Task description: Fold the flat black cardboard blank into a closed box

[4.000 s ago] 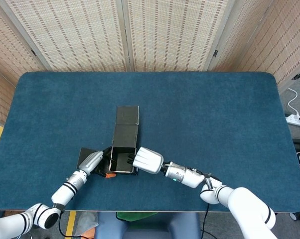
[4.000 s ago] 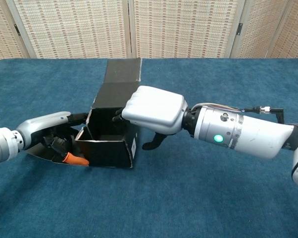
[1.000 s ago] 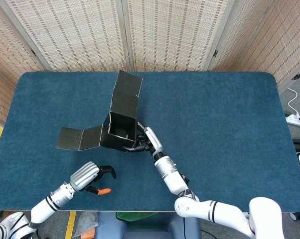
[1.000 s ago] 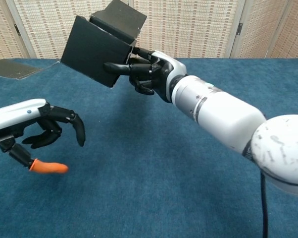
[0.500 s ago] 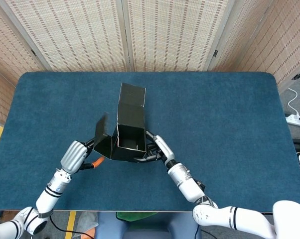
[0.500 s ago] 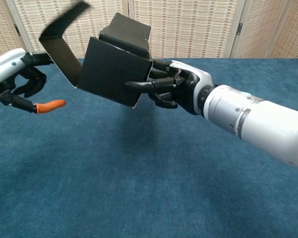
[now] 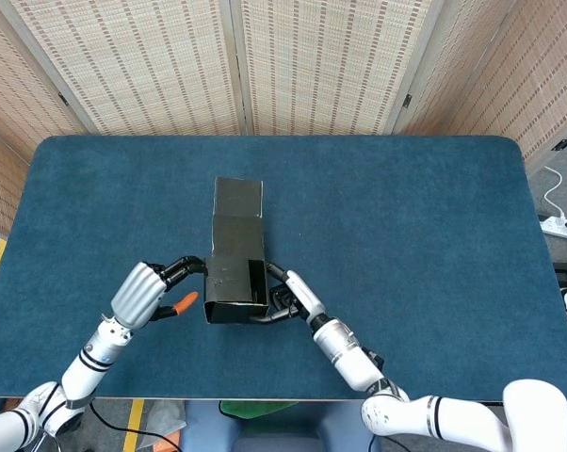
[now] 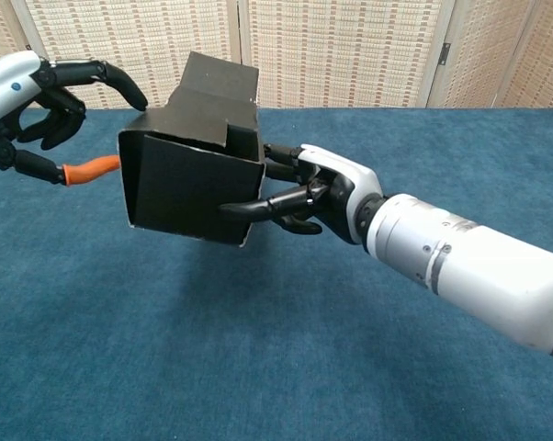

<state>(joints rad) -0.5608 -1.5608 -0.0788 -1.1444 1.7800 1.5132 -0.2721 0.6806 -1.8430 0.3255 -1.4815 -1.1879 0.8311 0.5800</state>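
Note:
The black cardboard box [image 7: 236, 280] [image 8: 192, 186] is part folded and held above the blue table. My right hand [image 7: 289, 295] [image 8: 315, 196] grips its right wall, thumb across the front face and fingers along the side. A side flap lies folded over the opening. The long lid flap [image 7: 238, 201] [image 8: 217, 81] still sticks out at the far end. My left hand [image 7: 144, 293] [image 8: 36, 99] is at the box's left, fingers spread; its fingertips [image 7: 191, 265] touch the upper left edge. Its orange-tipped thumb [image 8: 93, 168] points at the left wall.
The blue table cloth [image 7: 406, 235] runs wide on all sides of the box. Woven folding screens [image 7: 321, 66] stand behind the far edge. A white power strip [image 7: 558, 225] lies on the floor off the right edge.
The loose side flap that stood up at the left half a second ago is now folded down over the box opening. The box has swung level, and my left hand's fingers now touch it.

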